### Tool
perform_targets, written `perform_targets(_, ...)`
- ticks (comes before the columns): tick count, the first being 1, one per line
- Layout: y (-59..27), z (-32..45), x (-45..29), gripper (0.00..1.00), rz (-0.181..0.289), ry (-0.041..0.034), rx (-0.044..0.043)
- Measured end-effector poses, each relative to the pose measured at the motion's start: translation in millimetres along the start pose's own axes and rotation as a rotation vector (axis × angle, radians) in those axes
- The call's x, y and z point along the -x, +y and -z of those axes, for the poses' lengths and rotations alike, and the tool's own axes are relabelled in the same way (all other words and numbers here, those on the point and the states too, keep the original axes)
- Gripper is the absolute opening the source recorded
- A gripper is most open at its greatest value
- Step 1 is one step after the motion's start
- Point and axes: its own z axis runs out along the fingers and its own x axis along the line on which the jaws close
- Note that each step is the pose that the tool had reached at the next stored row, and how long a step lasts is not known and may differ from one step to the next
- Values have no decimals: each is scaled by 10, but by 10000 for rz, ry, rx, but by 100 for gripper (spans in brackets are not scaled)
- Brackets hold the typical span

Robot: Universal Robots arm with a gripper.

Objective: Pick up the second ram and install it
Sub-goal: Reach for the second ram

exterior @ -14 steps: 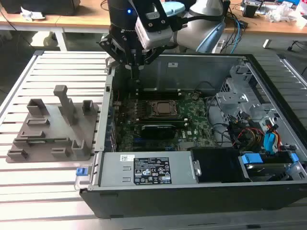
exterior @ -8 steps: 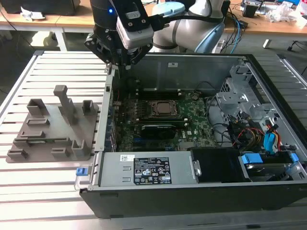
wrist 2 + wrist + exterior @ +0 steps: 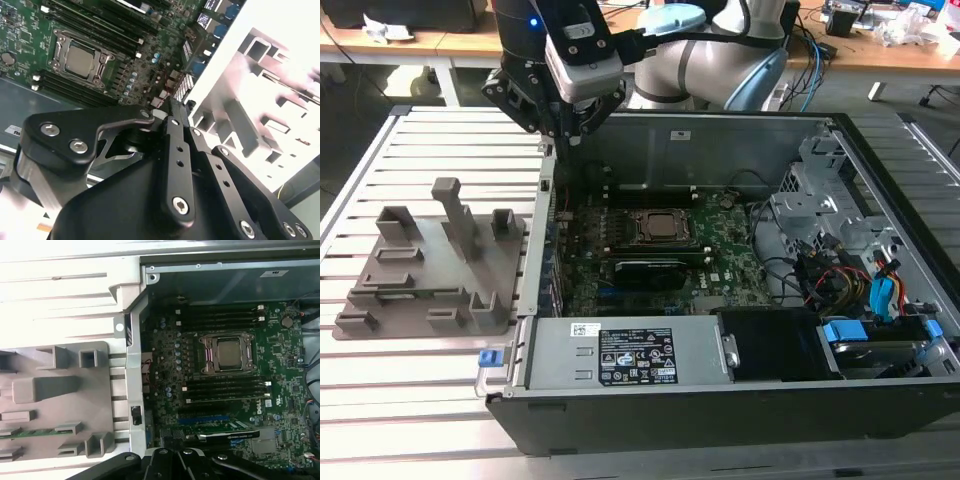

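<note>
**A:** Where is the second ram now?

**B:** In the first wrist view I see the second ram [image 3: 35,433] standing on its long edge in the grey fixture tray [image 3: 100,405], between small grey blocks of this tray. Only one part of the green stick is in the picture. I do not hold it and I do not touch it.

**A:** And your pincer?

**B:** In the exterior view my pincer [image 3: 565,138] hangs in the air over the wall of the computer case [image 3: 720,420] on the exterior view's left, between the tray [image 3: 430,265] and the motherboard [image 3: 720,255]. In the second wrist view the fingers of the pincer [image 3: 172,107] are drawn together at the tips, and nothing is between them.

**A:** What is under you?

**B:** The case lies open on the slatted metal surface [image 3: 440,140], and the tray stands on the same surface, just beside the case. On the motherboard [image 3: 280,365] the CPU socket [image 3: 227,352] sits between two groups of long dark memory slots [image 3: 225,390]. I cannot tell if a stick is already in one of them.
</note>
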Motion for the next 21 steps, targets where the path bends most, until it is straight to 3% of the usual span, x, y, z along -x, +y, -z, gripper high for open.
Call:
perform_targets(1,-1,0,-12,11,0,0,0)
perform_targets(4,-11,3,-144,11,0,0,0)
perform_targets(12,-24,8,-329,11,-1,0,0)
perform_targets(17,-42,13,-561,11,-1,0,-1)
perform_targets(21,-50,15,-676,11,0,0,0)
